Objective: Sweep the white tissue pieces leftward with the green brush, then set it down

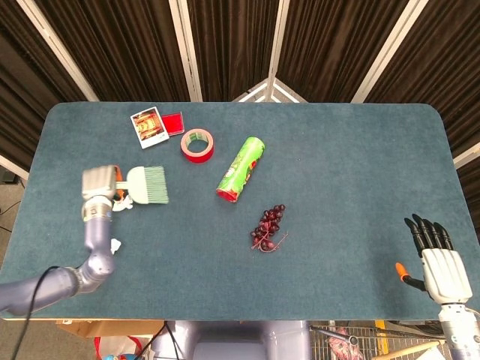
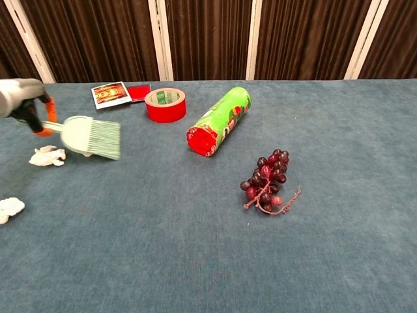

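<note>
My left hand (image 1: 99, 185) (image 2: 19, 98) grips the pale green handle of the green brush (image 1: 146, 185) (image 2: 91, 136), whose bristles point right and hang low over the table at its left side. One white tissue piece (image 2: 47, 156) lies just left of the brush head, partly hidden by my hand in the head view. Another tissue piece (image 2: 10, 208) (image 1: 115, 244) lies nearer the front left edge. A third piece is hidden under the brush head. My right hand (image 1: 435, 251) hovers open at the table's front right corner.
A red tape roll (image 1: 198, 145), a green tube with a red cap (image 1: 241, 169), a bunch of dark grapes (image 1: 268, 227) and a photo card with a red card (image 1: 157, 125) lie on the blue table (image 1: 345, 172).
</note>
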`<action>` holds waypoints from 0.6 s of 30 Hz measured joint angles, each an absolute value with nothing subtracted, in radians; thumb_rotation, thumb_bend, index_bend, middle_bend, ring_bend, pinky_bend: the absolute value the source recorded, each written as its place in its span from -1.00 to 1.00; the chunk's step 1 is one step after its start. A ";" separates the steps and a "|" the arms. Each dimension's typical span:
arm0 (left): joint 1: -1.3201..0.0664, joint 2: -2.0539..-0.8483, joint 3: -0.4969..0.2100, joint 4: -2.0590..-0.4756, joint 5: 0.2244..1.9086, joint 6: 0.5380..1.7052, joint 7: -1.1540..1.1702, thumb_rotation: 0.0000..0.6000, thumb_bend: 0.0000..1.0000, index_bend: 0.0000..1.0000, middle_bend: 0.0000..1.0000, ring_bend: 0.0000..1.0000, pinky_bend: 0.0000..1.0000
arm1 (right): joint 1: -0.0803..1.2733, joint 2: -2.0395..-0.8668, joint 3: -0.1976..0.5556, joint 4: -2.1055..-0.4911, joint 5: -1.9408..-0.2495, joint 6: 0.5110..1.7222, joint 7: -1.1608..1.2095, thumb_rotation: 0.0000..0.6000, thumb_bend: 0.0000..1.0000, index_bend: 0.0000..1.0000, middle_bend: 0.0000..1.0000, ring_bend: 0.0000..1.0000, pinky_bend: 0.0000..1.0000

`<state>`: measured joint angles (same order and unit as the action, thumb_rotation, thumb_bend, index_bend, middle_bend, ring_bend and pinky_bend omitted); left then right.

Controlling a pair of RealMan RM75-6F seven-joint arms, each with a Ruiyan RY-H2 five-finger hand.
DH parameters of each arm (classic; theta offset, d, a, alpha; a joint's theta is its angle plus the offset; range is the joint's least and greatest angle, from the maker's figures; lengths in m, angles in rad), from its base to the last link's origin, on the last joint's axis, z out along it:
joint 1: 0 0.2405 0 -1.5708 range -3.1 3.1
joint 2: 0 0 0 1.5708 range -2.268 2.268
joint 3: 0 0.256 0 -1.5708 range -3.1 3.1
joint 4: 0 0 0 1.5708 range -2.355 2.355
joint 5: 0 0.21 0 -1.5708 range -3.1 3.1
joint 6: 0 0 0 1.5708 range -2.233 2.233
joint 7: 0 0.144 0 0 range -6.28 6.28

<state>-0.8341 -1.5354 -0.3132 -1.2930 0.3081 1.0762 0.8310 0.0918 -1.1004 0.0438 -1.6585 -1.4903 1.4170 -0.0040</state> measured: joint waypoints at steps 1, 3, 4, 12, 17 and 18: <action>-0.821 -1.510 -0.310 -1.315 0.312 1.084 0.825 1.00 0.40 0.55 1.00 1.00 1.00 | 0.092 -1.101 0.043 -1.659 -1.494 1.419 -0.006 1.00 -0.36 -1.00 -1.00 -1.00 -1.00; -0.788 -1.443 -0.302 -1.374 0.323 1.101 0.809 1.00 0.40 0.55 1.00 1.00 1.00 | 0.091 -1.102 0.041 -1.658 -1.503 1.424 -0.009 1.00 -0.36 -1.00 -1.00 -1.00 -1.00; -0.772 -1.413 -0.299 -1.398 0.326 1.108 0.802 1.00 0.40 0.55 1.00 1.00 1.00 | 0.091 -1.103 0.040 -1.658 -1.507 1.426 -0.010 1.00 -0.36 -1.00 -1.00 -1.00 -1.00; -0.628 -1.165 -0.259 -1.556 0.358 1.133 0.704 1.00 0.40 0.55 1.00 1.00 1.00 | 0.089 -1.105 0.038 -1.662 -1.515 1.436 -0.018 1.00 -0.36 -1.00 -1.00 -1.00 -1.00; -0.566 -1.094 -0.268 -1.624 0.455 1.145 0.557 1.00 0.40 0.53 1.00 1.00 1.00 | 0.089 -1.107 0.039 -1.665 -1.511 1.436 -0.030 1.00 -0.36 -1.00 -1.00 -1.00 -1.00; -0.555 -1.085 -0.270 -1.638 0.484 1.148 0.528 1.00 0.39 0.53 1.00 1.00 1.00 | 0.089 -1.107 0.039 -1.666 -1.511 1.435 -0.032 1.00 -0.36 -1.00 -1.00 -1.00 -1.00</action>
<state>-0.5554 -1.0846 -0.2699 -1.6375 0.4843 1.1478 0.5285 0.0891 -1.1070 0.0392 -1.6661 -1.5105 1.4352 -0.0324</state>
